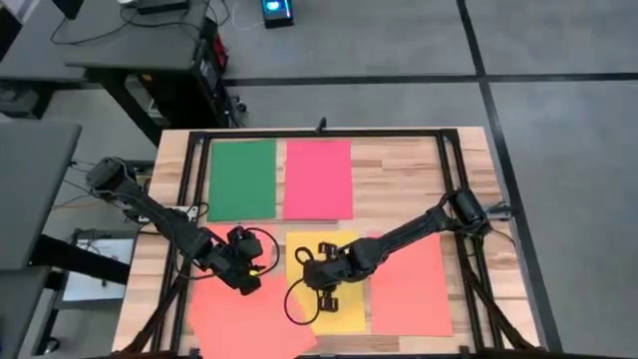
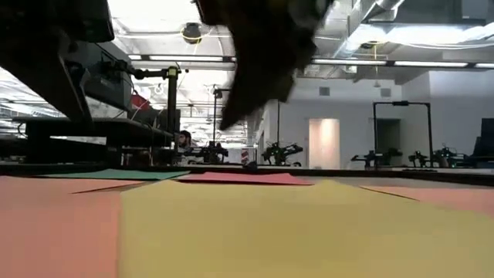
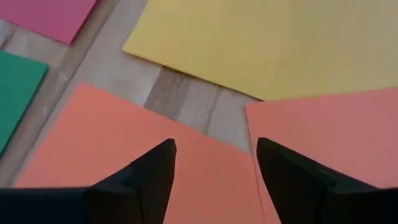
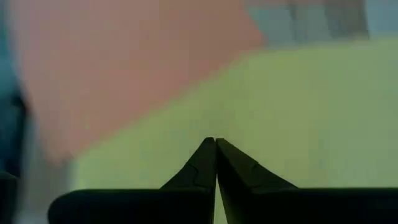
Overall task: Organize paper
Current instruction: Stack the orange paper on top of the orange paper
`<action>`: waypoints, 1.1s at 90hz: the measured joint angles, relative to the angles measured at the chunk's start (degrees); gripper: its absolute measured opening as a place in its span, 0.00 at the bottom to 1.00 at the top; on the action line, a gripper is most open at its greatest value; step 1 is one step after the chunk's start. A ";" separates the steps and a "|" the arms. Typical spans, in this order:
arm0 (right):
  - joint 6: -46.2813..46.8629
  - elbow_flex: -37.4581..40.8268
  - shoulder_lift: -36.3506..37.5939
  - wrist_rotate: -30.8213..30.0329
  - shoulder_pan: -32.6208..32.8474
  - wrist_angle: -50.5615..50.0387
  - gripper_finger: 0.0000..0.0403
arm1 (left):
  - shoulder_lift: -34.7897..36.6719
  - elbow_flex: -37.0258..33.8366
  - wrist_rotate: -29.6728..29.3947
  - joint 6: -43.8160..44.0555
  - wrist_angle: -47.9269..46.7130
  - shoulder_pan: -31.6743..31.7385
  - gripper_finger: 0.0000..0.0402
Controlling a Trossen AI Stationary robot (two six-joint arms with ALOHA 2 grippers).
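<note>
**Two grippers low over the coloured sheets**

Nearest me, at six o'clock, the right gripper [image 1: 317, 295] rests over the yellow sheet [image 1: 341, 314], fingers pinched together on nothing. At about eight o'clock the left gripper [image 1: 245, 279] hangs, fingers spread wide, above the tilted orange sheet [image 1: 244, 321]. Another orange sheet [image 1: 411, 289] lies at four o'clock. Farther off, the green sheet [image 1: 242, 179] and pink-red sheet [image 1: 318, 179] lie side by side toward twelve.
</note>
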State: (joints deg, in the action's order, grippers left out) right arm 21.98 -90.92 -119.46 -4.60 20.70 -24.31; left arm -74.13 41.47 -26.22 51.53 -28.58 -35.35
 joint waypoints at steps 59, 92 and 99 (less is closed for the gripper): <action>-4.48 -0.08 0.03 0.00 -1.74 11.53 0.25 | 0.00 0.02 0.48 -0.10 1.36 0.02 0.52; -5.40 -0.25 -1.67 0.05 -3.38 13.53 0.42 | 0.00 0.02 9.57 9.28 1.05 -1.27 0.52; -6.40 -0.85 -4.45 1.37 -4.46 16.21 0.45 | 0.00 0.02 9.72 12.33 1.22 -2.68 0.52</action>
State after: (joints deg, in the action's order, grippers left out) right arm 15.57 -91.78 -123.90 -3.23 16.23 -8.09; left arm -74.13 41.50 -16.50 63.86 -27.36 -38.03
